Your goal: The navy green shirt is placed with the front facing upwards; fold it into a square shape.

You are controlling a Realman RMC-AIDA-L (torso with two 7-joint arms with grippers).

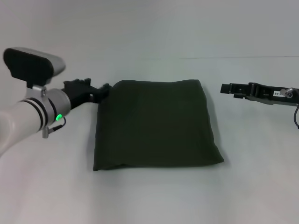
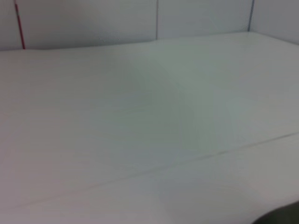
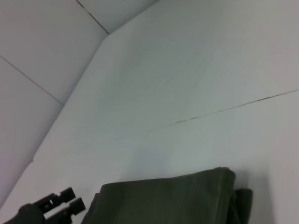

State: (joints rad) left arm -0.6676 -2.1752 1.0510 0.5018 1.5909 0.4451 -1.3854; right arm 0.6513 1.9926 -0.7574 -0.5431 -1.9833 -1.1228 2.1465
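**Folded shirt between two withdrawn arms**

Because the navy green shirt (image 1: 156, 123) already lies as a near-square, plain side up, in the middle of the white surface (image 1: 154, 196), the fold seems finished. At its far left corner sits the left pincer (image 1: 103, 89), touching or just beside the cloth; whether it is wide or narrow I cannot tell. The right pincer (image 1: 225, 88) hovers apart on the right, grasping nothing, its opening also unclear.

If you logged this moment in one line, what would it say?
dark olive-green cotton shirt: folded, roughly square, flat on white table | left gripper: at shirt's far left corner | right gripper: clear of shirt
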